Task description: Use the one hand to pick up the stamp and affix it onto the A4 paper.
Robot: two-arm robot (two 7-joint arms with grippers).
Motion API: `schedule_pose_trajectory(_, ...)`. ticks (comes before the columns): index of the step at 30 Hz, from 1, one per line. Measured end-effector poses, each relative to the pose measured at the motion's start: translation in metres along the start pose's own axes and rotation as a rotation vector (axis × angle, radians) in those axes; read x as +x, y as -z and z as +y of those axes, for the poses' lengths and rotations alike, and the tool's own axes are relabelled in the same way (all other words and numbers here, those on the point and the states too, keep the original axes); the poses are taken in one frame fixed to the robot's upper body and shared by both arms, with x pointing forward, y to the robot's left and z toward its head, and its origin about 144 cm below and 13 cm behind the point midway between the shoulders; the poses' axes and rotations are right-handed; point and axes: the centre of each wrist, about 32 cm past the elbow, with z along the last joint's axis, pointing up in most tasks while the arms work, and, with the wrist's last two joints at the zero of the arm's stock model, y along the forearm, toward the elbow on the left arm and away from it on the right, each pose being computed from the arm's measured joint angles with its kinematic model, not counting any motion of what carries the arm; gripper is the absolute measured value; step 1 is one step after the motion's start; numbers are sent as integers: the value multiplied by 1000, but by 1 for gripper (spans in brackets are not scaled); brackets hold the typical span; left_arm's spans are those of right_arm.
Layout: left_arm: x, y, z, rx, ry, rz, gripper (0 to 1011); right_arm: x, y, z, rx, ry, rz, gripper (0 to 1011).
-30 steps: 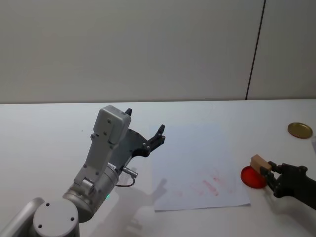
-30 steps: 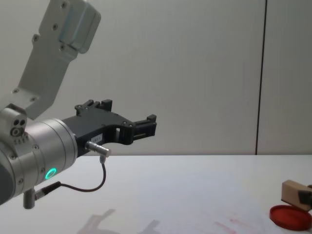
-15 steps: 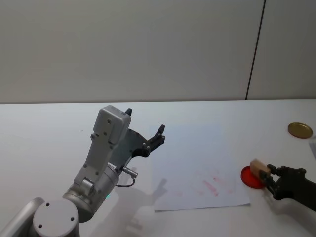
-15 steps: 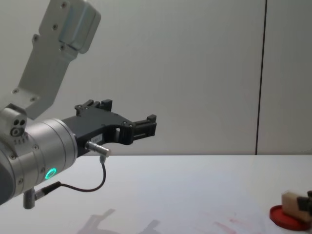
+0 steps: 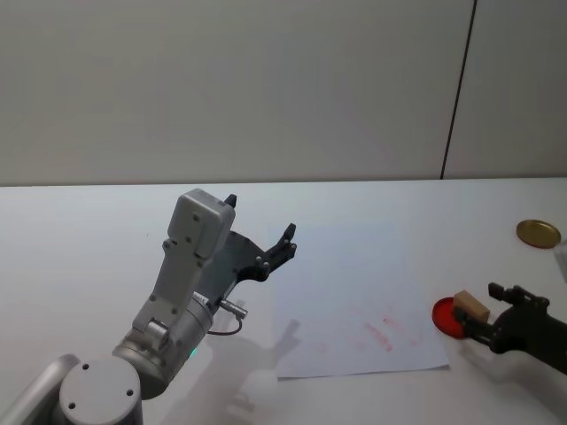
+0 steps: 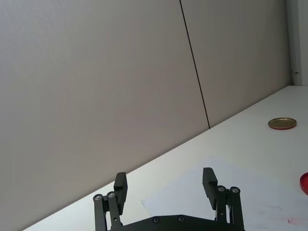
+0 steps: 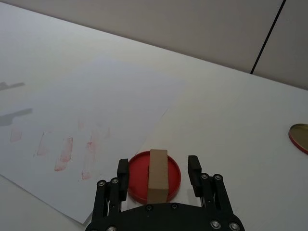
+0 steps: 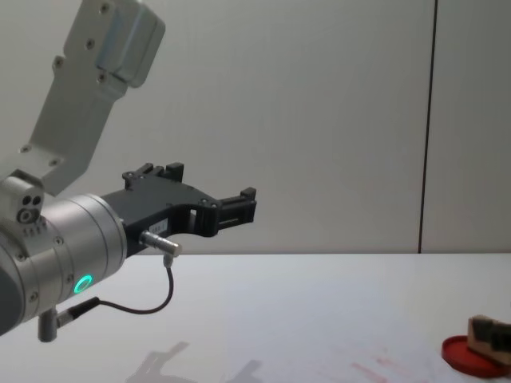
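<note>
Right tool (image 7: 159,169) hung released around the stamp (image 7: 158,175), which sat on the red ink pad (image 5: 452,319) at the paper's (image 5: 354,292) four o'clock. Red marks already showed there; another press seemingly remained. Left tool (image 5: 259,232) idled open.

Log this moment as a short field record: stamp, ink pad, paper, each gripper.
stamp: pale wooden block lying on the ink pad, between the right gripper's fingers, not gripped
ink pad: round red dish on the white table, just off the paper's edge
paper: white sheet flat on the table, with several faint red marks
right gripper: open, low over the ink pad, straddling the stamp
left gripper: open, raised above the table, holding nothing
extra: gold round lid at the table's far right
</note>
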Motion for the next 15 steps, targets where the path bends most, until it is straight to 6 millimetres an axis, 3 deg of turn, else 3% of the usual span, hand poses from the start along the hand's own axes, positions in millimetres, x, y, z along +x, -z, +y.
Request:
schedule_pose_trajectory(10,0,0,0,0,0,0,993,0,-16,-2,73,26,-35,982)
schedule_pose_trajectory(15,0,0,0,0,0,0,993,-1,-23,-3,102,37,-47,1001)
